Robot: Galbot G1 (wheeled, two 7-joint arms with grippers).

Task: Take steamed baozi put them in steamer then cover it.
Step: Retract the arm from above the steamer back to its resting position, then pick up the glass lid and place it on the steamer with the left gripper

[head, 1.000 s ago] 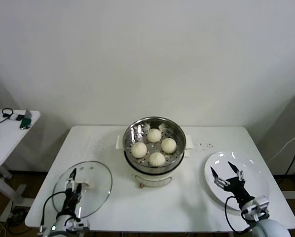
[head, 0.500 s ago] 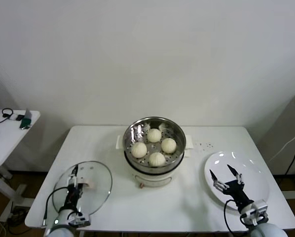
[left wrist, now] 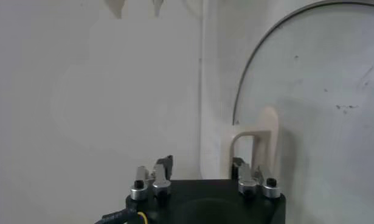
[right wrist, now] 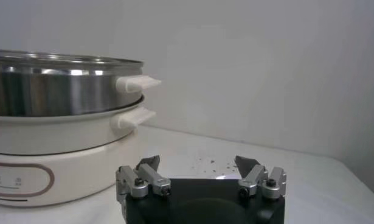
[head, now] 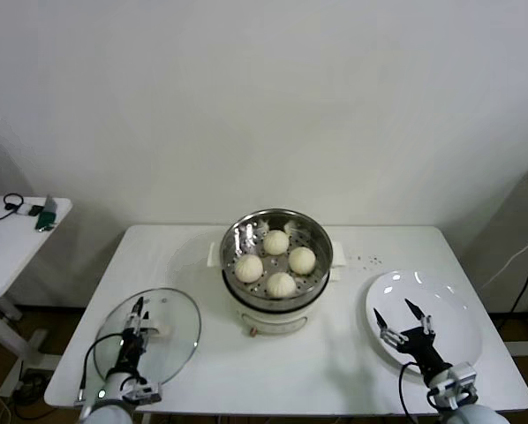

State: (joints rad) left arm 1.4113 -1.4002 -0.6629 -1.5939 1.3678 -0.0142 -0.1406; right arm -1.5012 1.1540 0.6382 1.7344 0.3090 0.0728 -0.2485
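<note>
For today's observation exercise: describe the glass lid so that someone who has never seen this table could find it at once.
Start at the white table with the steel steamer in its middle. On the table's near left part lies the glass lid, flat, under the left tool. Unlike the white plate on the right, it is see-through, with a cream bar handle.

Nothing I can read here.
The front of the steamer (right wrist: 28, 176) in my right wrist view carries a brown outlined panel with a few tiny marks inside, but they are too small for me to make out as letters or numbers.
</note>
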